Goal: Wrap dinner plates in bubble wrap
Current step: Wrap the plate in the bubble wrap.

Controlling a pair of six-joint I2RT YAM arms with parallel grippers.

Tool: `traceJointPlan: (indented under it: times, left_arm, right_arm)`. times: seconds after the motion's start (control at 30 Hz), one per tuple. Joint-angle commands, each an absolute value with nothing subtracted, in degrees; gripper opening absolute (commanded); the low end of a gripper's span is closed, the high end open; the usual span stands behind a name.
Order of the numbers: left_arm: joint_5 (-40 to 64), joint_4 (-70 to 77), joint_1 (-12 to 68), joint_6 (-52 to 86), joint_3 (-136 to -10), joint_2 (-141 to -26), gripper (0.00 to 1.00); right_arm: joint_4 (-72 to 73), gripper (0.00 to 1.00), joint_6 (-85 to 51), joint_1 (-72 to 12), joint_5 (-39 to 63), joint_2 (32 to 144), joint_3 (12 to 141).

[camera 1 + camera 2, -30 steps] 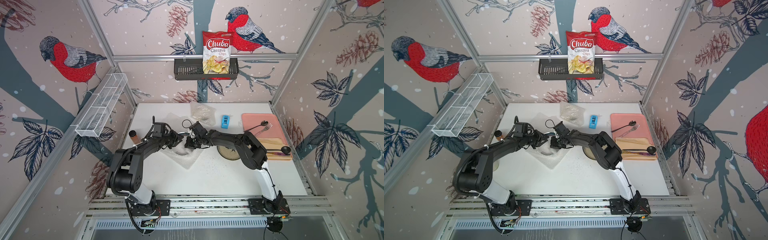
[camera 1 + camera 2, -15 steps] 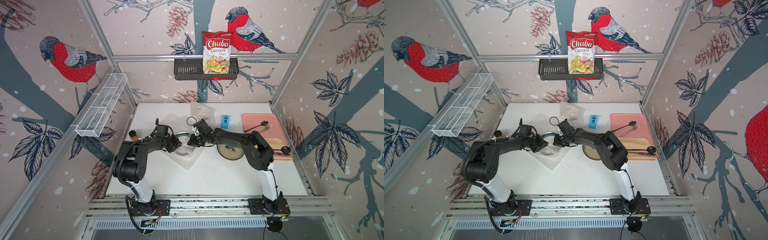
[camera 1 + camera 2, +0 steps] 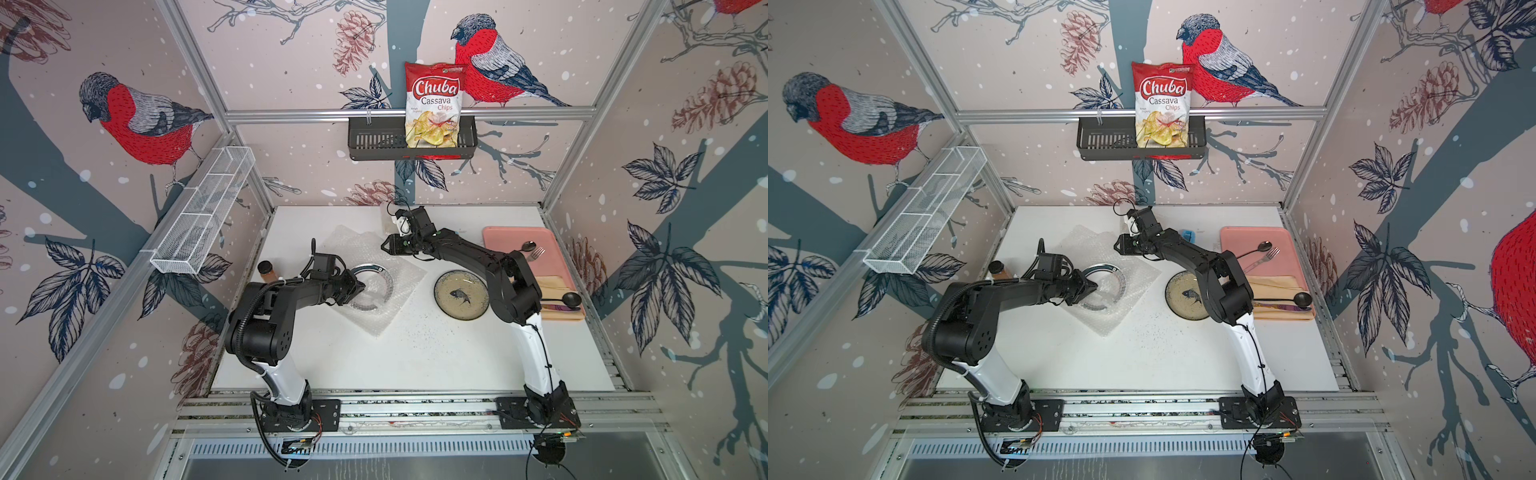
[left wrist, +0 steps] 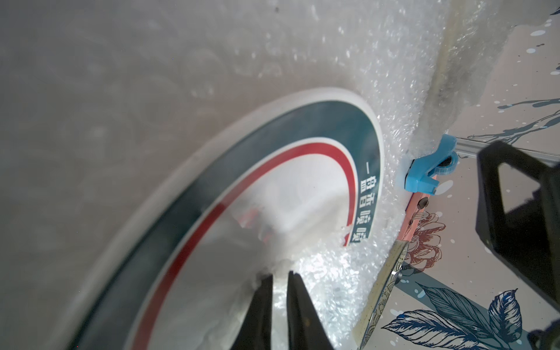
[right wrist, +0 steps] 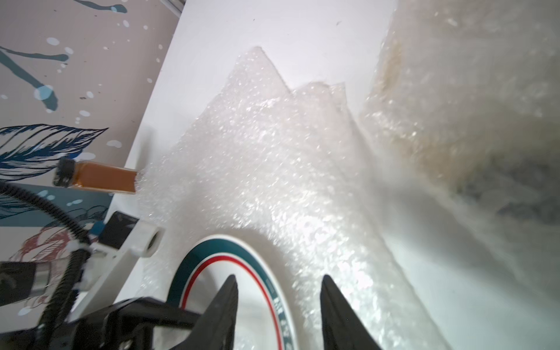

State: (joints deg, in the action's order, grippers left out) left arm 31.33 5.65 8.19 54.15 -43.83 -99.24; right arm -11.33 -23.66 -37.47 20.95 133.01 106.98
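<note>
A: While the left gripper [image 3: 360,286] pinches wrap [image 3: 399,303] over the plate [image 3: 381,291], centre-left in a top view, what next?
B: Pull it flat across. The right gripper [image 3: 384,246], jaws apart and empty, should take the upper corner.

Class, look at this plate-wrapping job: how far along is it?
Done: the ringed plate lies on the bubble wrap. In hand: the left claw pinches a flap of wrap over that plate; the right claw hangs open by the sheet's far edge. Still to do: closing that wrap, and the fish plate sits bare.
</note>
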Motion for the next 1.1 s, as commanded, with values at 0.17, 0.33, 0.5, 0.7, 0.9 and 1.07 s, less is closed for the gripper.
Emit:
traceJointPlan:
  times: [0.17,0.33,0.5,0.7,0.9,1.07]
  left_arm:
    - [26.3,-3.0,8.2,54.5,-42.2,-99.1,0.15]
    - [26.3,-2.7,8.2,55.0,-41.4,-98.8,0.15]
    - [26.4,-2.3,8.1,55.4,-41.5,-99.1,0.15]
    - [26.5,-2.0,8.2,55.6,-41.4,-99.3,0.15]
    - [26.7,-1.8,8.1,55.5,-41.3,-99.5,0.15]
    - [26.8,-1.5,8.2,55.7,-41.3,-99.9,0.15]
  right_arm:
    - [-14.2,0.52,-20.5,-36.7,17.8,142.6,118.4]
    - [-14.3,0.53,-22.3,-35.9,18.7,146.5,121.0]
    - [-11.2,0.53,-23.5,-35.2,24.7,147.9,121.4]
    - [-5.1,0.5,-26.4,-35.0,32.9,148.3,120.8]
    - [-3.2,0.38,-27.4,-34.9,35.0,148.3,120.8]
    - [-2.4,0.14,-27.5,-35.0,36.2,148.2,120.8]
